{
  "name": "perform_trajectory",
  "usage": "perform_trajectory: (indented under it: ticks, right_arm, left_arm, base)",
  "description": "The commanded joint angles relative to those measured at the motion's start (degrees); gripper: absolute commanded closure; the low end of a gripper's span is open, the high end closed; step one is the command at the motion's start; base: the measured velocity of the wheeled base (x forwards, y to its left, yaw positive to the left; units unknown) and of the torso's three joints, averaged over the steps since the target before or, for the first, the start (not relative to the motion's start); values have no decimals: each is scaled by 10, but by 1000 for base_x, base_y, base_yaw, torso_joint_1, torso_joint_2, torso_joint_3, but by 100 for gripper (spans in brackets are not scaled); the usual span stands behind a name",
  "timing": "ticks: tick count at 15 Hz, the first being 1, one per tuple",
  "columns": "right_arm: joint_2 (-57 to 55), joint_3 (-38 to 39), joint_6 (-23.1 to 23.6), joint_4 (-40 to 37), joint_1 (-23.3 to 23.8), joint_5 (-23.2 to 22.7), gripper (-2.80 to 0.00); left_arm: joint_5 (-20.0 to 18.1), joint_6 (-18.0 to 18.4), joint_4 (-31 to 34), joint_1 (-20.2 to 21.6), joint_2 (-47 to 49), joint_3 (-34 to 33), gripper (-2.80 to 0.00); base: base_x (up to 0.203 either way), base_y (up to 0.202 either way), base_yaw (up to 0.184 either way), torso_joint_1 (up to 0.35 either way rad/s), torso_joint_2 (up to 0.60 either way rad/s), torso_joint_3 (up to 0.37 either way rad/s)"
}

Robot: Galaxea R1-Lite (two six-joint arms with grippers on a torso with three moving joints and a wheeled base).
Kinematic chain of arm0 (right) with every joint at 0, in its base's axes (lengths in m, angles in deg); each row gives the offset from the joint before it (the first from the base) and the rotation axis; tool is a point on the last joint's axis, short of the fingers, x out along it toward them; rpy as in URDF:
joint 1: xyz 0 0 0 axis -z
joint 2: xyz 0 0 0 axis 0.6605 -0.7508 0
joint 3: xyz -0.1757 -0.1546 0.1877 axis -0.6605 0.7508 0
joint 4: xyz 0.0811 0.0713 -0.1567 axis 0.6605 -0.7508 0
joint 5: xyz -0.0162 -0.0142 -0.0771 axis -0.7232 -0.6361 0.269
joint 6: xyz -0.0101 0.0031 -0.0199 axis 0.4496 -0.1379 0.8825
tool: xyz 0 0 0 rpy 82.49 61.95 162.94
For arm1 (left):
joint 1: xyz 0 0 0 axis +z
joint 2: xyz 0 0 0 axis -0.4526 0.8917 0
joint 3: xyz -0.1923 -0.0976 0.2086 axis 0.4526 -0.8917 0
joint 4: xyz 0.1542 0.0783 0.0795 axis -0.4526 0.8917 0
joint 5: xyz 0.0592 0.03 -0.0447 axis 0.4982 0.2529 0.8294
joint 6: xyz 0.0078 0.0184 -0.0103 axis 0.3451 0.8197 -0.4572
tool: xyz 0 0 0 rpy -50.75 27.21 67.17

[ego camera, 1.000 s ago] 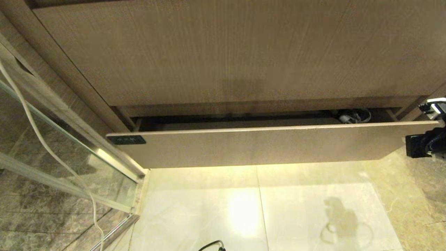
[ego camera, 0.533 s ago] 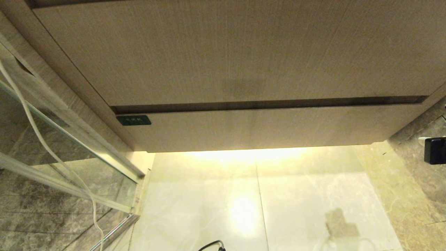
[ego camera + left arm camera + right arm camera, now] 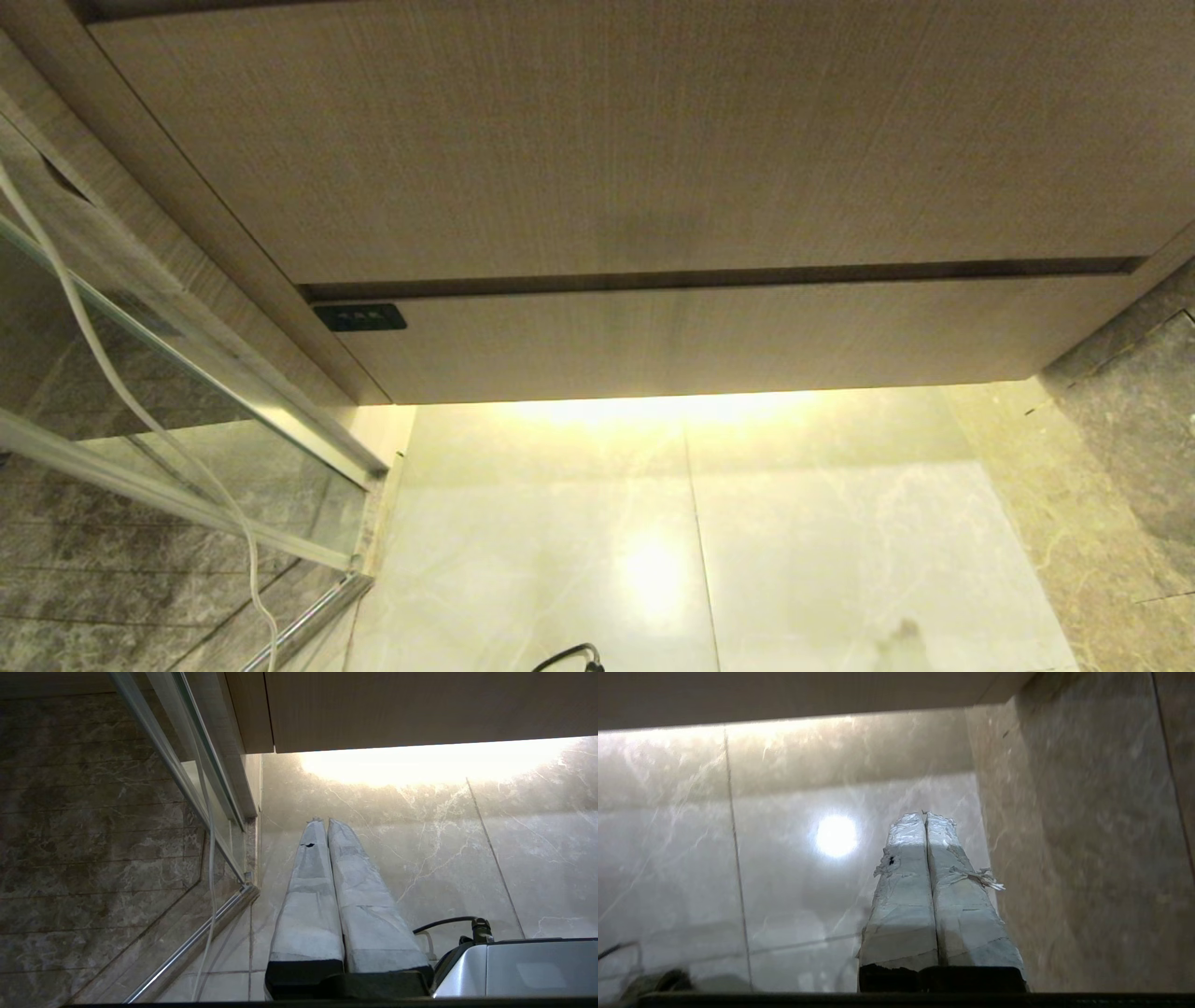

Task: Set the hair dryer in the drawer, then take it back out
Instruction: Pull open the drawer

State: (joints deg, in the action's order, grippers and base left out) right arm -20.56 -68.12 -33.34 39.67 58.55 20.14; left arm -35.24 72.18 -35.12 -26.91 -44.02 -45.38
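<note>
The drawer (image 3: 709,341) is pushed in flush under the taller wood panel, with its small dark label (image 3: 359,317) at the front's upper left corner. The hair dryer is hidden from every view. Neither arm shows in the head view. My right gripper (image 3: 925,814) hangs over the pale floor tiles near the right wall, its taped fingers pressed together and empty. My left gripper (image 3: 323,821) is parked low over the floor beside the glass door, shut and empty.
A tall wood panel (image 3: 635,140) sits above the drawer. A glass shower door (image 3: 168,411) with a metal rail and a hanging white cord (image 3: 112,383) stands at the left. A marble wall (image 3: 1130,420) bounds the right. A black cable (image 3: 569,656) lies near the bottom edge.
The drawer has gone from partly open, with the dryer's cord showing inside, to fully shut. My right gripper has drawn back from the drawer's right end and left the head view.
</note>
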Motion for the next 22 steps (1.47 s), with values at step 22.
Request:
perform_trajectory:
  ticks: [22]
  right_arm:
    - [594, 281, -71, -129, -173, 29, 0]
  left_arm:
    - [0, 0, -1, 0, 1, 0, 0]
  base:
    - [0, 0, 0, 0, 0, 1]
